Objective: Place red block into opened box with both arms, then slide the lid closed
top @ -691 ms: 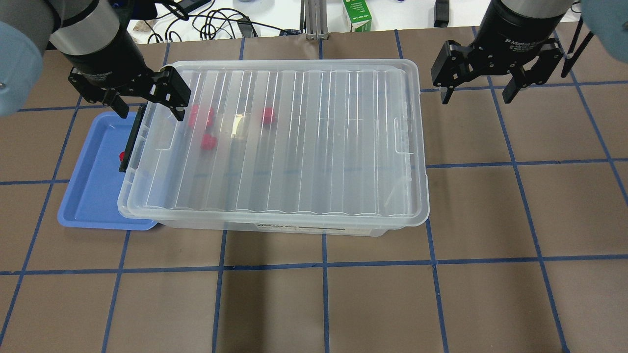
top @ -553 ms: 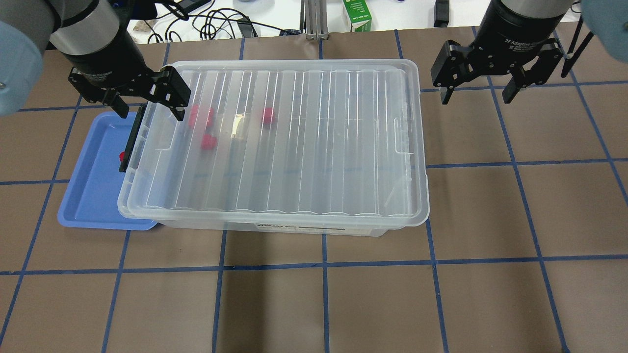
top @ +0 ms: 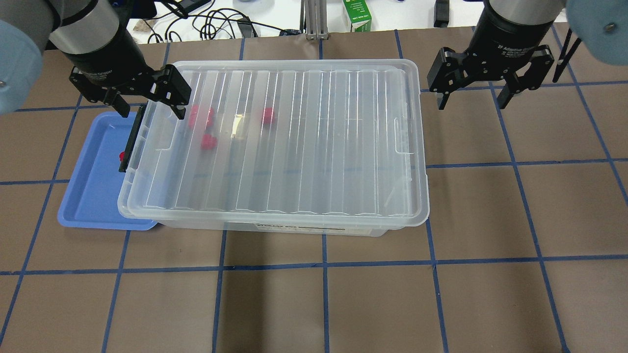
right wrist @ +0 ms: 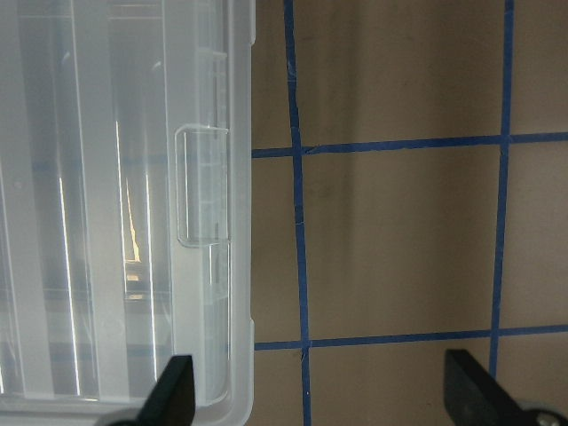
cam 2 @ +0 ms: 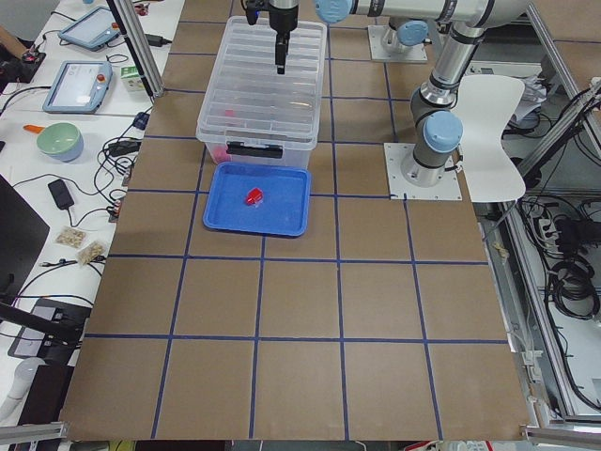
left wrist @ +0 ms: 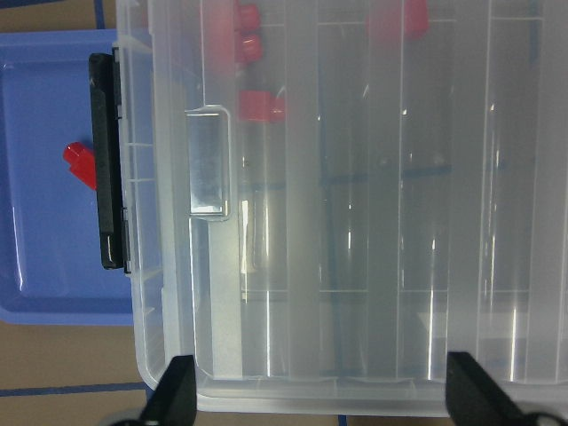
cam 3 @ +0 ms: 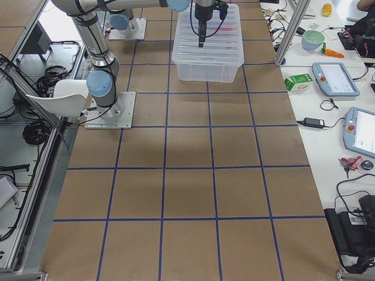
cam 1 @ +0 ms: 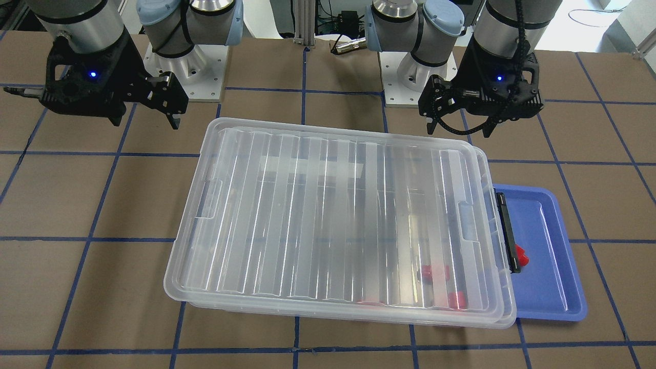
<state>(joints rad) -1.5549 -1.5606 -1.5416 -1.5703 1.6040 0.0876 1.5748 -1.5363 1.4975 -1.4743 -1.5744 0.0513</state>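
Note:
The clear lid (top: 304, 142) lies over the clear box (top: 274, 228), leaving a narrow strip with the black bar (top: 131, 142) uncovered at the tray end. Three red blocks (top: 201, 116) show blurred through the lid. Another red block (top: 121, 156) (left wrist: 80, 162) lies in the blue tray beside the bar. My left gripper (top: 149, 110) (left wrist: 324, 399) hovers open over that end of the lid, holding nothing. My right gripper (top: 471, 103) (right wrist: 324, 399) hangs open and empty above the table just past the lid's other short end.
The blue tray (top: 93, 186) lies against the end of the box on my left. A green carton (top: 357, 14) and cables lie past the table's far edge. Both arm bases (cam 1: 189, 77) stand behind the box. Brown table with a blue tape grid extends in front and to the right.
My right gripper has moved slightly down. The left gripper, lid and blocks have not moved.

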